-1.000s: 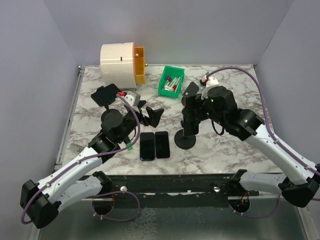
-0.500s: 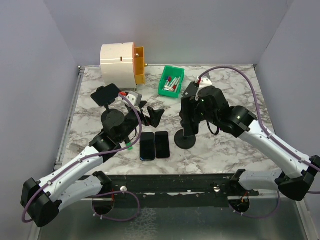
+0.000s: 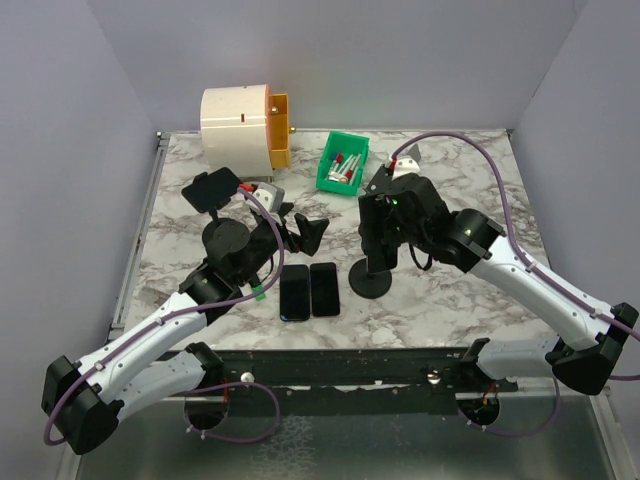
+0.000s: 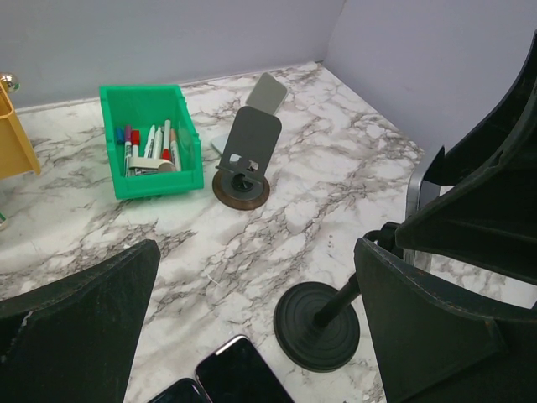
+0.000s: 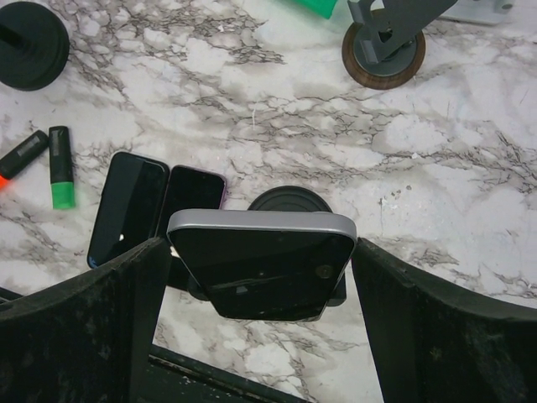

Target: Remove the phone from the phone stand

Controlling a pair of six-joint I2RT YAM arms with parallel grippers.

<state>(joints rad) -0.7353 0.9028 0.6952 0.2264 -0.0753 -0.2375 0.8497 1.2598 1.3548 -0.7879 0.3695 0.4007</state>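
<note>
Right wrist view, right tool (image 5: pixel 258 248) spread, fingers (image 5: pixel 84 336) flanking long edges of phone (image 5: pixel 262 270) on phone stand (image 5: pixel 289 196), left tool (image 4: pixel 256 252) spread

Left gripper (image 4: pixel 256 294) spread wide; right gripper (image 5: pixel 260 252) also wide, seemingly angled downward.

Bright, even, diffuse overhead light; shadows short and soft. Faint sheen on phone (image 5: pixel 262 269) glass. Overhead view sharp; wrist views slightly soft at near edges.
</note>
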